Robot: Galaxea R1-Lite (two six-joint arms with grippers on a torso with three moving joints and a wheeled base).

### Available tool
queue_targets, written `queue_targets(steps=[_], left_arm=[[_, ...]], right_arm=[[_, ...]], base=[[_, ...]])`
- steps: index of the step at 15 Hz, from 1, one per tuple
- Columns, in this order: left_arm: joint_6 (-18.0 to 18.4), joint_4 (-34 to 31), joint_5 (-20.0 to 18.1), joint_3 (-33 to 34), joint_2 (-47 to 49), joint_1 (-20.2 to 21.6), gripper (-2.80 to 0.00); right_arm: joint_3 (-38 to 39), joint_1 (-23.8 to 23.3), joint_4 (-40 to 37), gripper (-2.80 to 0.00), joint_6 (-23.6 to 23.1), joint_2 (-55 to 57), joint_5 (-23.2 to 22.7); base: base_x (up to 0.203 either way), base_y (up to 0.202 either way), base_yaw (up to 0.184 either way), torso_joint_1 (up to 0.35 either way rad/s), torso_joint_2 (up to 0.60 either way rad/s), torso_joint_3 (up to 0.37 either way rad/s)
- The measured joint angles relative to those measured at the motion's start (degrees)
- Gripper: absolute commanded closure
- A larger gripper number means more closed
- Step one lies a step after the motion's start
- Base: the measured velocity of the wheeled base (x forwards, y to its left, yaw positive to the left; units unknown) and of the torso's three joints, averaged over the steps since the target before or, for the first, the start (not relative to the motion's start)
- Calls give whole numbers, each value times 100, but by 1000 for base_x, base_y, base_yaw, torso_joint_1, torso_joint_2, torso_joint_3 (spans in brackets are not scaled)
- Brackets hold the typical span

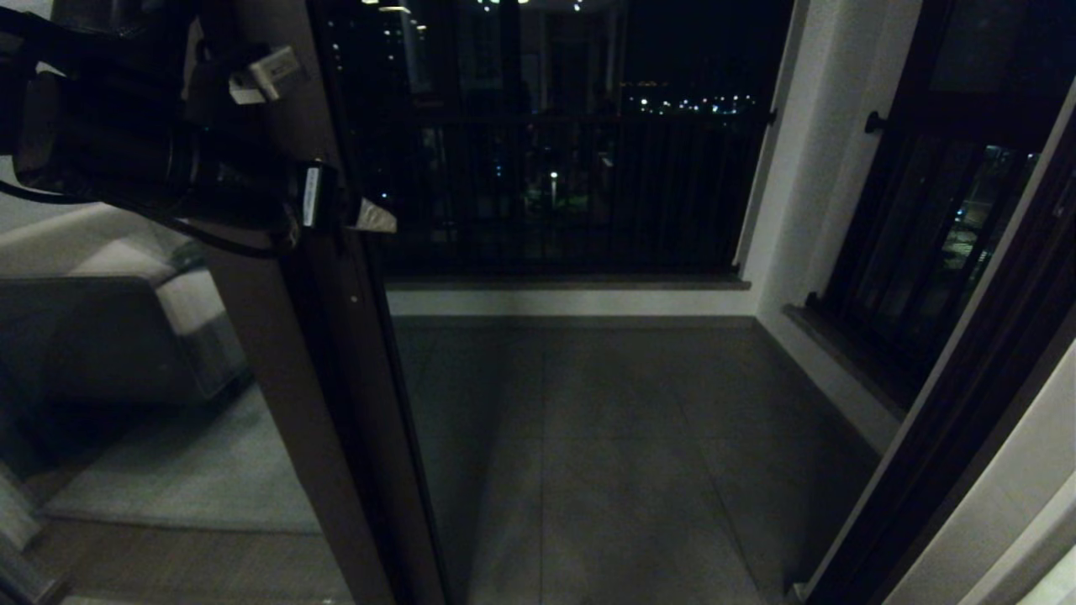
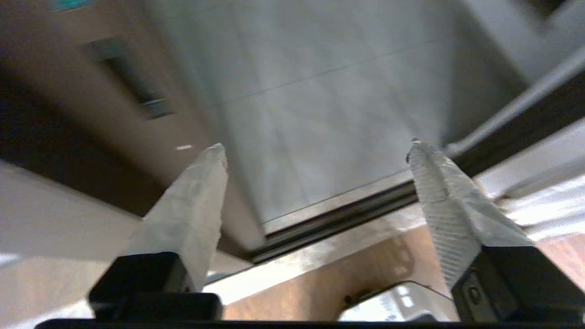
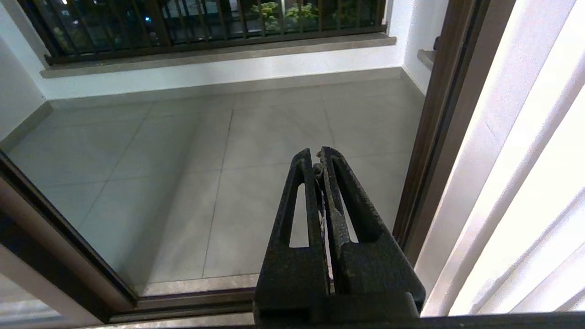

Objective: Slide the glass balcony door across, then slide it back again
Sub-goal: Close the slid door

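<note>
Glass balcony door (image 1: 336,403) slid over to nine o'clock, dark brown frame edge upright, doorway wide open. Beyond, at twelve: grey floor tiles (image 1: 622,454), black railing (image 1: 572,193). Left gripper (image 2: 315,151) up by the door's edge, pale ridged fingers (image 2: 438,201) spread, holding nothing. Right gripper (image 3: 318,153) low, black fingers pressed together, empty.

Your open passage lies between the dark brown-framed glass balcony door (image 1: 336,403), slid to the doorway's left edge, and the dark brown door jamb (image 1: 967,403) at its right edge. Beyond the threshold, grey floor tiles (image 1: 605,454) lie bare up to the black barred railing (image 1: 572,193).
</note>
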State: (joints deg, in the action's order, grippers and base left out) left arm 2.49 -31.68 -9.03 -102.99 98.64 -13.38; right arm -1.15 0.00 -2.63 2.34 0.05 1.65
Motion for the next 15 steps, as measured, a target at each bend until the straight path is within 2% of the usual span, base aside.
queue_targets(steps=[4,15], left_arm=[[6,21,-28,-161,248,217,-280],[-2,21,-24,-128,325,112,-280]], right_arm=[[0,0,0,0,0,0,-2],[0,0,0,0,0,0,-2]], base=[[0,0,0,0,0,0],[0,0,0,0,0,0]])
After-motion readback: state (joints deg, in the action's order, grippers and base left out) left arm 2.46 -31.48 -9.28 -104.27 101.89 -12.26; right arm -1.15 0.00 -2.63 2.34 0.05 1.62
